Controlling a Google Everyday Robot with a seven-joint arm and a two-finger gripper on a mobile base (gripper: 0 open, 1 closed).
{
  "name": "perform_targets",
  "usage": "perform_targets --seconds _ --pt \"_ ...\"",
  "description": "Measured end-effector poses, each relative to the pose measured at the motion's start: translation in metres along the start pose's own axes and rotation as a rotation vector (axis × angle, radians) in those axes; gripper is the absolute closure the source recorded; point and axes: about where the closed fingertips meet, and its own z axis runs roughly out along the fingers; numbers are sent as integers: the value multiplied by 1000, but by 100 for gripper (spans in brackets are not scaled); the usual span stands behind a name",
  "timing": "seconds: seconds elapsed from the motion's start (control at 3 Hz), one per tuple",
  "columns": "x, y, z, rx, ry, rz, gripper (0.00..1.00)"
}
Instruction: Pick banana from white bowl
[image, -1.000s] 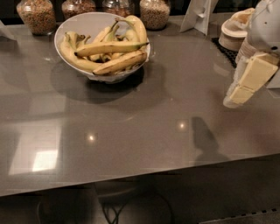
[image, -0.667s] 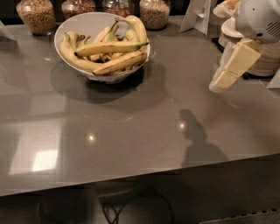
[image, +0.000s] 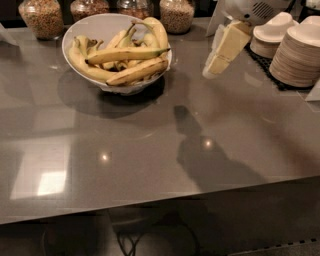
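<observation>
Gripper (image: 211, 68) hanging in air above grey counter (image: 125, 165), right of white bowl (image: 95, 26) and well apart from it, tilting down and left. Pincer open or closed: cannot tell from here. Banana (image: 127, 54) lying across top of heap inside white bowl, nearly level, dark tips pointing toward either rim. Shorter brown-streaked banana (image: 137, 71) lying just in front of it, curved bananas (image: 157, 30) sitting behind. Glass jars (image: 42, 17) standing along back edge. Stacked dishes (image: 300, 52) sitting far right, near gripper. Arm's shadow (image: 200, 150) falling across counter.
</observation>
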Motion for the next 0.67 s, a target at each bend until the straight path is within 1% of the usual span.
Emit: perform_targets --seconds 0.33,0.67 --pt "-29 -25 25 -13 -7 -44 0" --pt "-87 -56 66 -41 -46 -89 0"
